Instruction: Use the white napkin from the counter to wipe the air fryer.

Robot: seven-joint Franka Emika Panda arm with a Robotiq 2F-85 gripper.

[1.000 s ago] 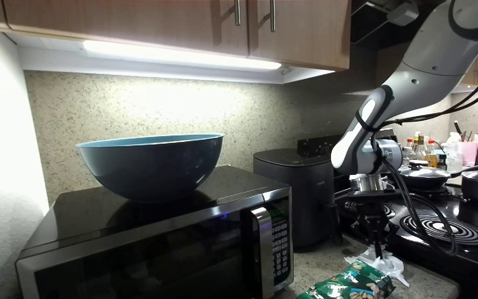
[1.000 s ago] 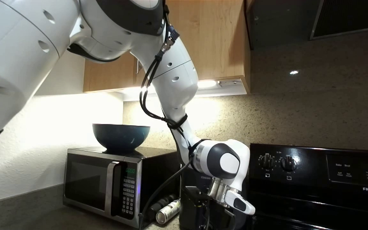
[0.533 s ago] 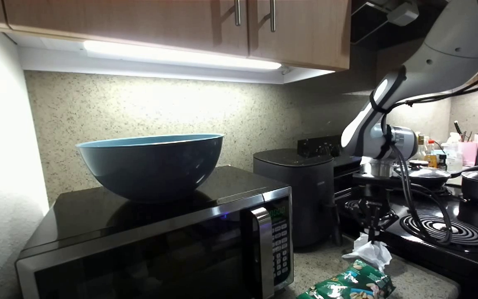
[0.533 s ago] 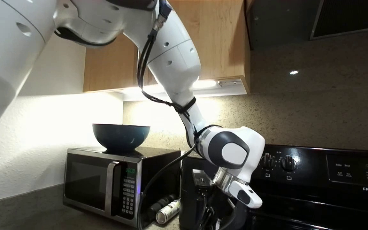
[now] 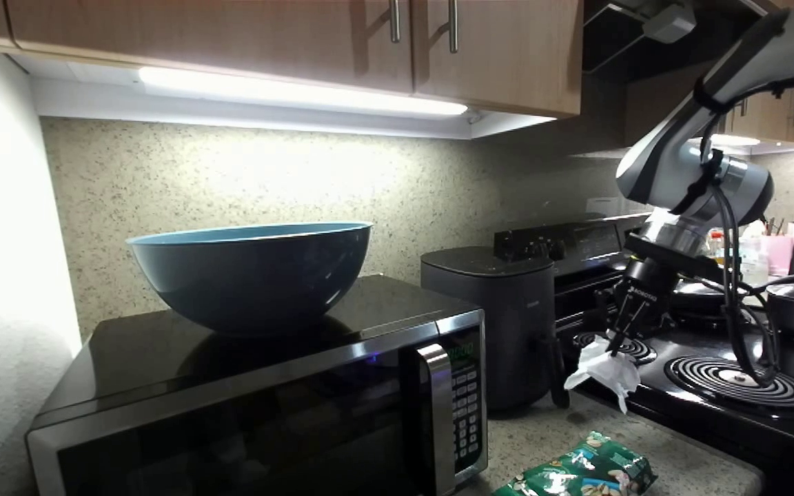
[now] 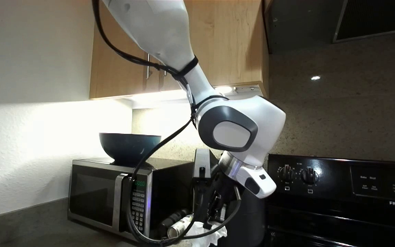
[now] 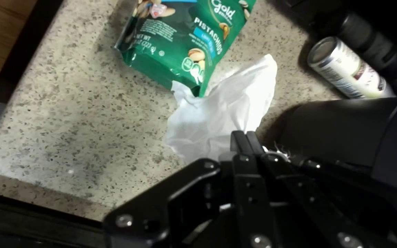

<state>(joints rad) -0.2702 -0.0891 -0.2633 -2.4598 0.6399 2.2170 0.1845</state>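
Note:
My gripper (image 5: 615,348) is shut on the white napkin (image 5: 605,375) and holds it above the counter (image 5: 542,441), tilted. In the wrist view the closed fingertips (image 7: 246,139) pinch the napkin (image 7: 215,120), which hangs spread out below them. In an exterior view the gripper (image 6: 213,222) and napkin (image 6: 206,237) are low, partly behind a cable. The black air fryer (image 5: 507,337) stands upright beside the microwave. The gripper is in front of it in that view. The air fryer (image 7: 339,131) also shows at the wrist view's right, close to the gripper.
A green pistachio packet (image 5: 590,468) lies on the counter. A microwave (image 5: 266,406) with a blue bowl (image 5: 252,275) on it stands beside the air fryer. A can (image 7: 352,69) lies between them. The stovetop (image 5: 686,399) with coil burners is on the other side.
My gripper has lifted the napkin off the counter beside the green packet. It has risen and tilted, with its fingertips pointing toward the air fryer's side. The arm has moved up.

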